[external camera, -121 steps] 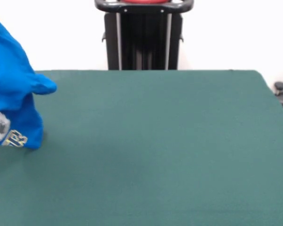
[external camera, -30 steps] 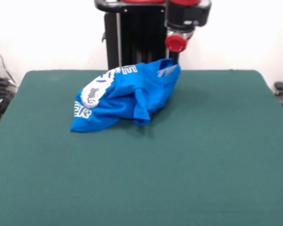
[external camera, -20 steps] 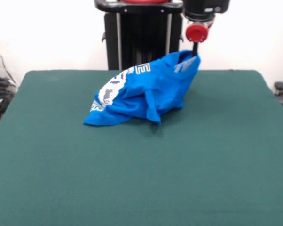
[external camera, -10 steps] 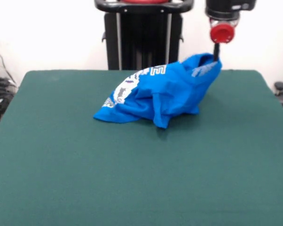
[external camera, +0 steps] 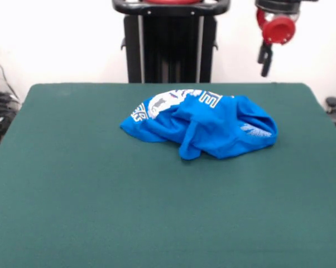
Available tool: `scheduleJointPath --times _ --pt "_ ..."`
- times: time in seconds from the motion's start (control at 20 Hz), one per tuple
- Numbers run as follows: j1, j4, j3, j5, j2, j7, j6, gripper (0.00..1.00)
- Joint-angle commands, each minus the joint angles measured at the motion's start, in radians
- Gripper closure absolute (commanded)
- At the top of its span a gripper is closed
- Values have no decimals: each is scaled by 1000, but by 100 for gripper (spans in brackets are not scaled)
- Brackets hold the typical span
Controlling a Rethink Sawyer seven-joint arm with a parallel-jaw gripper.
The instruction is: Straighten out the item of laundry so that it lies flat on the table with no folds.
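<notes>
At the left, the table (external camera: 62,212) is bare dark green cloth from the near edge to the far one. Toward the middle and a little right of it, in the far half, the T-shirt (external camera: 204,125) lies in a crumpled heap, resting wholly on the cloth. Its long axis runs roughly left to right, with a slight drop toward the near side at the right end. A white pixel pattern and white block letters show on the far-left part of the heap. An "E" can be made out, but the rest is folded under or too broken to read as a word. A thick fold hangs down on the near side at the middle, and a paler patch sits by the right end.

Farther right and above, the gripper (external camera: 265,61) hangs in the air against the wall, clear of the shirt and holding nothing. Its dark fingers point down, but whether they are apart or together cannot be told from this angle.

The shirt lies below the gripper and to its left, with the right end of the heap nearest. A next grasp would probably need a descent onto that right end or onto the near fold, then a pull outward along the long axis, since the shirt is far from flat.
</notes>
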Motion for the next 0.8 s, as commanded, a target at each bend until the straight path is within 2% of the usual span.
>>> scheduleJointPath --times 0.05,0.4,0.65,0.8 --pt "-31 -213 -111 -143 28 -73 191 0" --pt "-58 -336 -133 -219 212 4 43 0" --pt "-82 -343 -86 -192 273 19 -13 0" --pt "-134 -284 2 -128 255 -20 -25 0"
